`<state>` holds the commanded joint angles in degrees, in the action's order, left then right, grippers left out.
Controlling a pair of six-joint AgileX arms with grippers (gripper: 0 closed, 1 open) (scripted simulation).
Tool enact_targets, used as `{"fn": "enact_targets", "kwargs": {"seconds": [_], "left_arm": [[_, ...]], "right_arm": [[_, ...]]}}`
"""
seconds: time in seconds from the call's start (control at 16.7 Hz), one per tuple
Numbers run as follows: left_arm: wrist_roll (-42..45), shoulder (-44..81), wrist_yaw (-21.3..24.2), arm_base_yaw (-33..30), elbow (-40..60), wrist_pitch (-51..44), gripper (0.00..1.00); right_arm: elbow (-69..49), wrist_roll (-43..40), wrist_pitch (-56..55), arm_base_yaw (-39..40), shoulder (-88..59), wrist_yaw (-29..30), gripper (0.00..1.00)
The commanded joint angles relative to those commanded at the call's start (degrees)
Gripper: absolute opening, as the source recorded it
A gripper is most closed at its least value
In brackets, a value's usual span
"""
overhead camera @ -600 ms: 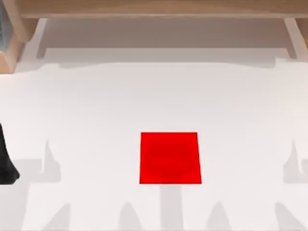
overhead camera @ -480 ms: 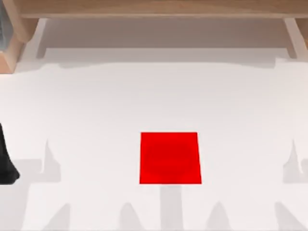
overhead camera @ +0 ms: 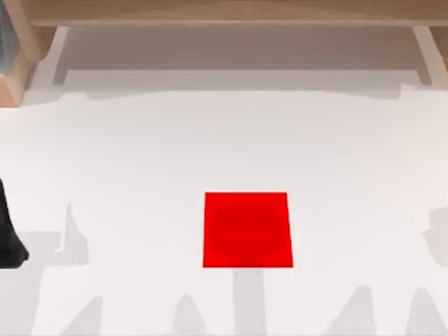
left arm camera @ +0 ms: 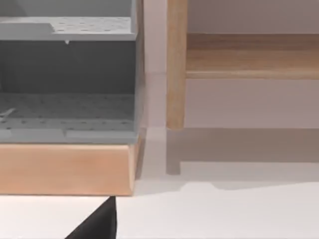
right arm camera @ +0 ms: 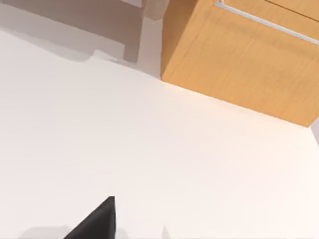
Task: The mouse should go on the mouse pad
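Mouse pad [overhead camera: 247,229] lies flat and bare mid-counter [overhead camera: 210,140], ready to receive a mouse. Left tool [overhead camera: 8,238] sits parked far aside; grip state can't be told.

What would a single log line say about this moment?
mouse pad: flat on white table, bare | left arm: at table's left edge | placement: not done

Bare red mouse pad [overhead camera: 247,229], white table [overhead camera: 210,147]
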<state>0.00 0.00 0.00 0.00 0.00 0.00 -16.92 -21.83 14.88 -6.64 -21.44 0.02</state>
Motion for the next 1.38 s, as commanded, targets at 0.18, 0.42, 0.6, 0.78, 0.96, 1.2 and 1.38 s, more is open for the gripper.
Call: {"fn": "enact_targets", "kwargs": {"seconds": [0.18, 0.42, 0.6, 0.78, 0.96, 1.2, 1.38], "left_arm": [[0.00, 0.00, 0.00, 0.00, 0.00, 0.00, 1.00], [0.00, 0.00, 0.00, 0.00, 0.00, 0.00, 1.00], [0.00, 0.00, 0.00, 0.00, 0.00, 0.00, 1.00], [0.00, 0.00, 0.00, 0.00, 0.00, 0.00, 1.00], [0.00, 0.00, 0.00, 0.00, 0.00, 0.00, 1.00], [0.00, 0.00, 0.00, 0.00, 0.00, 0.00, 1.00], [0.00, 0.00, 0.00, 0.00, 0.00, 0.00, 1.00]], "right_arm": [[-10.51, -17.07, 9.87, -4.17, -16.59, -0.09, 1.00], [-24.42, -41.13, 23.76, -9.95, -40.15, -0.11, 1.00], [-33.96, -56.26, 32.93, -13.83, -54.71, -0.10, 1.00], [-42.08, -67.63, 39.89, -16.96, -65.63, -0.13, 1.00], [-47.71, -75.24, 44.19, -19.00, -72.54, -0.20, 1.00], [-49.64, -77.73, 45.56, -19.69, -74.93, -0.23, 1.00], [-49.46, -77.66, 45.41, -19.41, -74.74, -0.24, 1.00]]}}
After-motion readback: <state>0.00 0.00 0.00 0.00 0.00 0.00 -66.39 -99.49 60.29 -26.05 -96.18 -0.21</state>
